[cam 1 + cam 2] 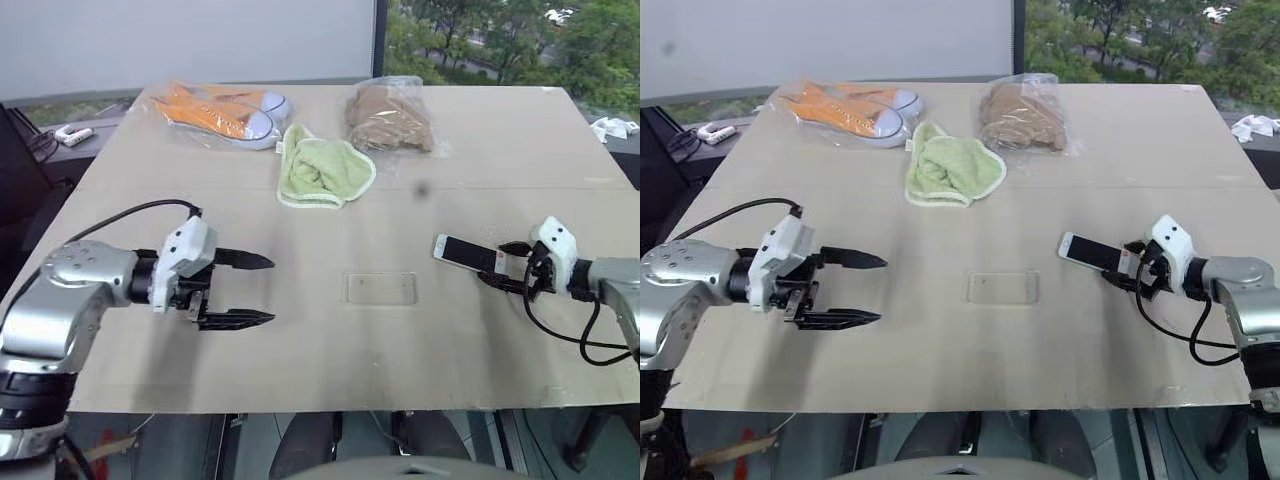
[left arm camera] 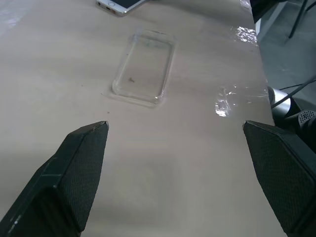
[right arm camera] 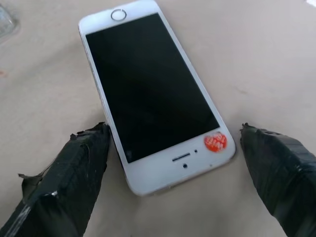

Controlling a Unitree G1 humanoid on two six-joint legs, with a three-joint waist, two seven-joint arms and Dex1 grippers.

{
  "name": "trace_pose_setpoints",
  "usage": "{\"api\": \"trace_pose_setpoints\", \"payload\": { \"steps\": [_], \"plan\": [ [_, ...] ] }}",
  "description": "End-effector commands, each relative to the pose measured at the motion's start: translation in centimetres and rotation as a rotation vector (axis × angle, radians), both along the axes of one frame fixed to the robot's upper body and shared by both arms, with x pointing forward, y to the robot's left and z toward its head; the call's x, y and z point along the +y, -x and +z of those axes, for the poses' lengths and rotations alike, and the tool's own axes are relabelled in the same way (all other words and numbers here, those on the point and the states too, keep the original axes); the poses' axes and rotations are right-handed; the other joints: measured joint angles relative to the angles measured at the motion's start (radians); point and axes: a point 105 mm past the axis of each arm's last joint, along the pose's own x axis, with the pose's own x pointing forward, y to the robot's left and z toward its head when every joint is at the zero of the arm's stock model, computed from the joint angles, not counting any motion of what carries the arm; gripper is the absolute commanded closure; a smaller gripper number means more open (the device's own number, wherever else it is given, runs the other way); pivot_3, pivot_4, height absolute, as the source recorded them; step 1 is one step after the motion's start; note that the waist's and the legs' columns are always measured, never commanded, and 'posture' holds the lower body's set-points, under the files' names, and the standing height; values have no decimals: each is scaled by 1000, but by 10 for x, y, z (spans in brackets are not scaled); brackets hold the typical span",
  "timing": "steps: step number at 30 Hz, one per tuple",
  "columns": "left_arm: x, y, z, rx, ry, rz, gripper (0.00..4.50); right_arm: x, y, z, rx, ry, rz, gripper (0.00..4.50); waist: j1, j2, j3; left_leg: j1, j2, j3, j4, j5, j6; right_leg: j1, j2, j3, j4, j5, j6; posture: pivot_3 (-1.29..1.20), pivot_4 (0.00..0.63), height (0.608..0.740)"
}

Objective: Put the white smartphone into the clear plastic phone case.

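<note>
White smartphone (image 3: pixel 153 94) flat on the counter (image 1: pixel 330 350), screen up, orange-red mark at the near end. Right pincer (image 1: pixel 508 266) wide apart, one finger on each side of that end, not clamped. Clear plastic phone case (image 1: pixel 381 289) flat mid-counter, empty. Left pincer (image 1: pixel 243 290) wide apart, holding nothing, pointing toward the case.
</note>
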Motion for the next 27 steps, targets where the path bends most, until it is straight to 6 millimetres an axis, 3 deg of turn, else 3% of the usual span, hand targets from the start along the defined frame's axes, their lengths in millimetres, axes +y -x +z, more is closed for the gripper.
{"api": "trace_pose_setpoints", "payload": {
  "steps": [1, 9, 15, 18, 23, 27],
  "plan": [
    [-3, 3, 10, -48, -9, -7, 45, 11, 1, -5, 66, -42, 51, 0, -2, -1, 0, 0, 0, 0, 0, 0, 0, 0, 0, 0, 0, 0, 0, 0, 150, 740],
    [-10, 3, 12, -61, -5, -15, 45, 20, -6, -7, 61, 3, 115, 0, -19, -1, -1, 3, 0, 1, -2, 0, 1, 0, 1, 2, 1, 0, 0, 0, 150, 740],
    [-13, 0, 15, -79, 3, -17, 45, 19, -7, -16, -2, 171, 235, 0, -30, -3, -2, 5, 0, 4, -3, -1, 1, 0, 1, 5, 3, 0, 0, 0, 150, 740],
    [-14, -1, 17, -92, 10, -20, 45, 20, -9, -14, 1, 133, 230, 0, -27, -3, -2, 9, 1, 4, -5, -2, 4, 1, 1, 5, 3, 0, 0, 0, 150, 740],
    [-22, -7, 29, -144, 80, -26, 0, 18, -6, -16, 19, 128, 227, 1656, -29, -4, -2, 10, 1, 6, -4, -2, 4, 2, 0, 7, 3, 0, 0, 0, 150, 740],
    [-26, -16, 38, -220, 115, -8, 0, 17, -2, -17, 40, 123, 231, 1696, -26, -5, -3, 11, 1, 6, -4, -3, 4, 3, 0, 7, 3, 0, 0, 0, 150, 740]
  ]
}}
